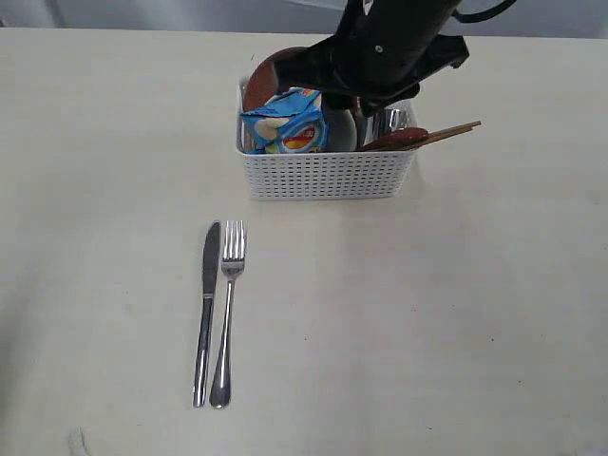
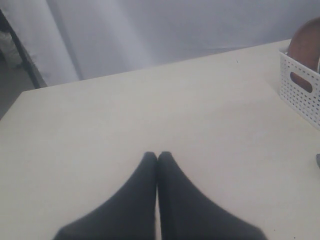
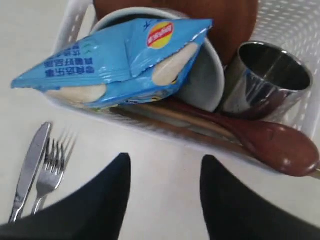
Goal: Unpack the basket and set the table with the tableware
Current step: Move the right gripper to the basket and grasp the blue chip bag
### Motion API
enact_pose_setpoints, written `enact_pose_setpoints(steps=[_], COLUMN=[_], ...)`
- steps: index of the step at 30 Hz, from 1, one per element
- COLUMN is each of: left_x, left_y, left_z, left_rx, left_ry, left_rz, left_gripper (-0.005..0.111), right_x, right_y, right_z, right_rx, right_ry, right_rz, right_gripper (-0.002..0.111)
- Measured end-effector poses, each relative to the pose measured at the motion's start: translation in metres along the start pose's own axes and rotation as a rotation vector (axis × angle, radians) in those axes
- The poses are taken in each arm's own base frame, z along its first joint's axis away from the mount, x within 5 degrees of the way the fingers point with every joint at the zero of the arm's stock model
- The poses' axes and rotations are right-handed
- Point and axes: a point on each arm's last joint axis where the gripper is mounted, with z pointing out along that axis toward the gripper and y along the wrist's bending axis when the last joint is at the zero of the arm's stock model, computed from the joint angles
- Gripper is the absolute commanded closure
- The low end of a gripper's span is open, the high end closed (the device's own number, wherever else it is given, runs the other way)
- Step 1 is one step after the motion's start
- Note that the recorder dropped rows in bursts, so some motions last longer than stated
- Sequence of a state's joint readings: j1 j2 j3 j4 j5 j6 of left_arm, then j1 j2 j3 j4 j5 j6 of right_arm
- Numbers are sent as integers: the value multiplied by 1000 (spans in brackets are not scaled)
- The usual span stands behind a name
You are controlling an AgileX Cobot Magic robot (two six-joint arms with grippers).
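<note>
The white basket (image 1: 323, 176) stands at the back of the table (image 1: 427, 313). In it are a brown plate (image 3: 200, 15), a pale bowl (image 3: 207, 75), a steel cup (image 3: 265, 80), a reddish wooden spoon (image 3: 272, 145) and chopsticks (image 1: 456, 131) that poke over the right end. A steel knife (image 1: 207, 304) and fork (image 1: 228, 304) lie side by side in front of the basket. My right gripper (image 3: 165, 159) hovers open and empty over the basket's near wall. My left gripper (image 2: 157, 156) is shut with nothing in it, above bare table, away from the basket (image 2: 300, 95).
A blue snack bag (image 1: 285, 122) lies across the bowl in the basket's left half. My right arm (image 1: 389, 47) covers the basket's rear. Bare tabletop stretches left, right and in front of the cutlery.
</note>
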State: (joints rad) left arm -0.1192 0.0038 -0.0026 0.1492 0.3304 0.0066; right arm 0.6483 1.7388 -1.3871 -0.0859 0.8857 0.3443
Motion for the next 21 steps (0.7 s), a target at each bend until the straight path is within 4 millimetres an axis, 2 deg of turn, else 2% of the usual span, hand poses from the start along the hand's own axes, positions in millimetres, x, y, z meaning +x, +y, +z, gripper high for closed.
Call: enact_pose_setpoints(steps=[3, 7, 11, 16, 21], left_x=[0, 0, 0, 0, 0], left_y=[0, 0, 0, 0, 0], left_z=[0, 0, 0, 0, 0], left_rx=[0, 0, 0, 0, 0], left_ry=[0, 0, 0, 0, 0], left_rz=[0, 0, 0, 0, 0], left_gripper=[107, 107, 107, 107, 107], right_x=[-5, -15, -26, -35, -36], right_y=[-10, -18, -17, -6, -1], right_z=[-1, -4, -2, 14, 43], right_rx=[8, -3, -113, -207, -230], right_ry=[-19, -49, -42, -9, 61], right_rz=[-1, 23, 111, 144, 178], right_gripper=[46, 49, 49, 49, 49])
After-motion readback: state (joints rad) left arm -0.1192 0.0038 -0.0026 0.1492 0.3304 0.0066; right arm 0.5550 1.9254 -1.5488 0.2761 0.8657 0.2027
